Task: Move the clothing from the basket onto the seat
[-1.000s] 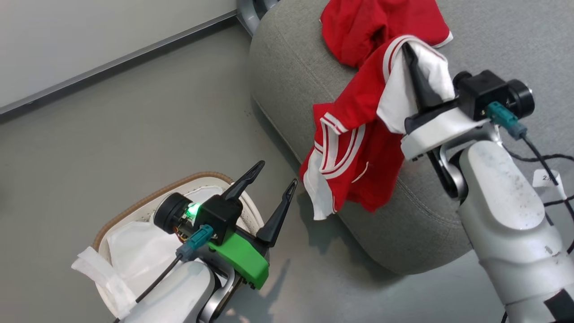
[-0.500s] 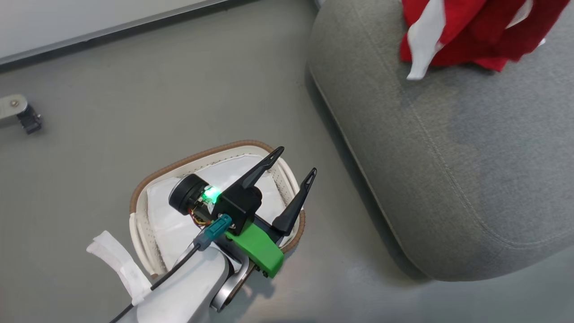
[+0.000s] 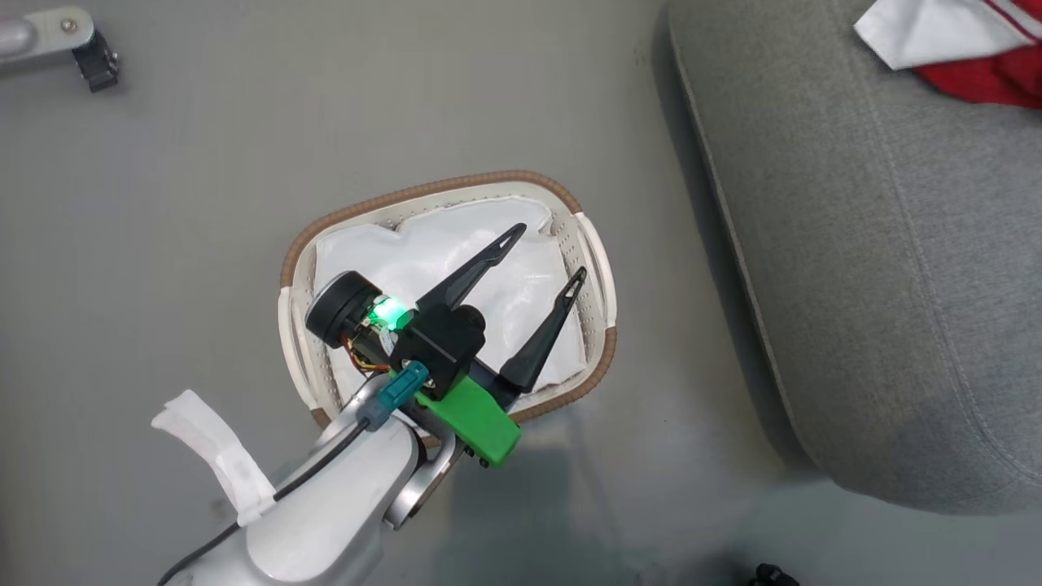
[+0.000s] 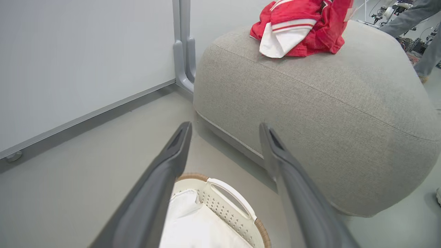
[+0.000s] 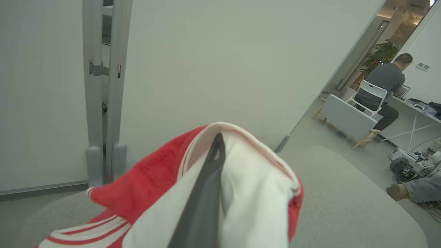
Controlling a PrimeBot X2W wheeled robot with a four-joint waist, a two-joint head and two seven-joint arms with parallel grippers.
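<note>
Seat (image 3: 855, 285) takes the right of the head frame. Basket (image 3: 456, 181) sits centre, with a white liner (image 3: 440, 252) inside. Clothing (image 3: 989, 81) lies upper right, over the cushion, pinched tight by the right gripper (image 5: 216, 148), so letting go looks next. Left gripper (image 3: 550, 252) gapes wide above the basket.

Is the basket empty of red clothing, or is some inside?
Empty of it, as far as seen: the basket holds a white liner; the left gripper hides part.

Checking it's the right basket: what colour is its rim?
Brown woven rim on a white perforated basket; clearest in the head view.
</note>
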